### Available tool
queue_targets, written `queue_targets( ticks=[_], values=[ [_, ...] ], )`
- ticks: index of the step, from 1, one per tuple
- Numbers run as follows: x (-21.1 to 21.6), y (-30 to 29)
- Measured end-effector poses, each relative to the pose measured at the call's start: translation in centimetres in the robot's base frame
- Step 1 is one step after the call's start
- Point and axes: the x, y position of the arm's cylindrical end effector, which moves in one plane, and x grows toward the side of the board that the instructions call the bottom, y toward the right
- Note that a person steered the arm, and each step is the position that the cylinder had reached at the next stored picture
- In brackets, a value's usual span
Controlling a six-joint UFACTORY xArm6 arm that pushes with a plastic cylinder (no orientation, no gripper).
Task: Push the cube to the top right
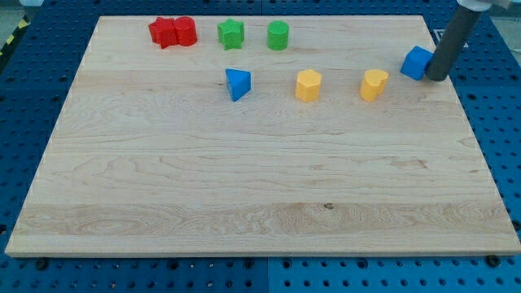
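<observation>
A blue cube point(416, 63) sits near the board's right edge, in the upper right part of the view. My tip point(437, 78) is at the cube's right side, touching or nearly touching it. The dark rod rises from there to the view's top right corner.
A wooden board point(260, 195) fills the view. A yellow block point(374, 85) and another yellow block point(308, 85) lie left of the cube, then a blue triangular block point(238, 83). A red star point(163, 32), red cylinder point(186, 31), green star point(230, 33) and green cylinder point(278, 35) line the top.
</observation>
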Motion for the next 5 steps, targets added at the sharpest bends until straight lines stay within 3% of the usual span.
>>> queue_targets(
  ticks=[1, 2, 5],
  values=[
    [0.1, 0.0],
    [4.0, -0.1],
    [-1.0, -4.0]
  ],
)
